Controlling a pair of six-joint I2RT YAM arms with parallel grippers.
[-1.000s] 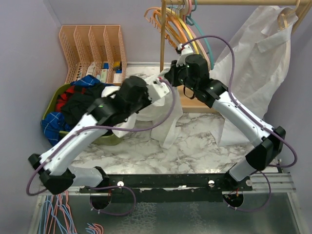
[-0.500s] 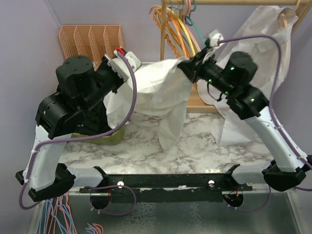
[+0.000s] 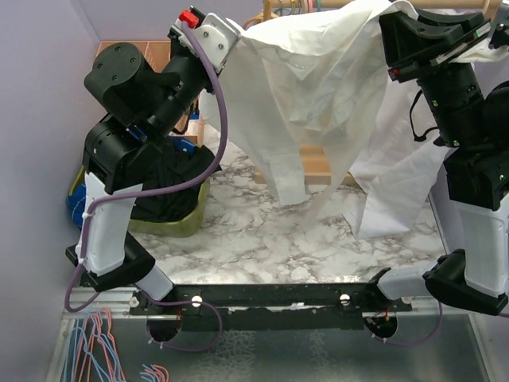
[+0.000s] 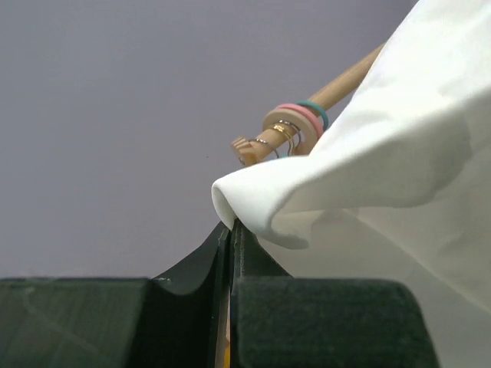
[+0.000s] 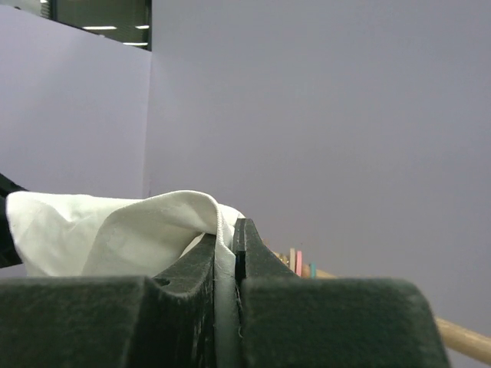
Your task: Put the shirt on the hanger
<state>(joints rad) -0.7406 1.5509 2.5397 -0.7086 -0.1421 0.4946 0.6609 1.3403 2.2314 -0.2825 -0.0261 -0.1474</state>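
The white shirt (image 3: 310, 87) hangs spread between both grippers, high up near the wooden rail, its sleeves and tail dangling over the marble table. My left gripper (image 3: 235, 40) is shut on one top edge of the shirt (image 4: 345, 176), with the fabric pinched at the fingertips (image 4: 232, 230). My right gripper (image 3: 388, 36) is shut on the other top edge (image 5: 115, 230), with cloth running down between the fingers (image 5: 232, 230). Only the teal hanger's hook shows, on the rail beside pink hooks (image 4: 318, 110), and small in the right wrist view (image 5: 312, 270). The shirt hides the rest of it.
A second white shirt (image 3: 398, 183) hangs on the right behind the held one. A green basket (image 3: 171, 224) of dark clothes sits under the left arm. An orange organiser (image 3: 163, 49) stands at the back left. The wooden rail (image 3: 445, 4) crosses the top.
Both arms have risen from low over the table to rail height and moved apart. The shirt has been lifted and stretched wide between them.
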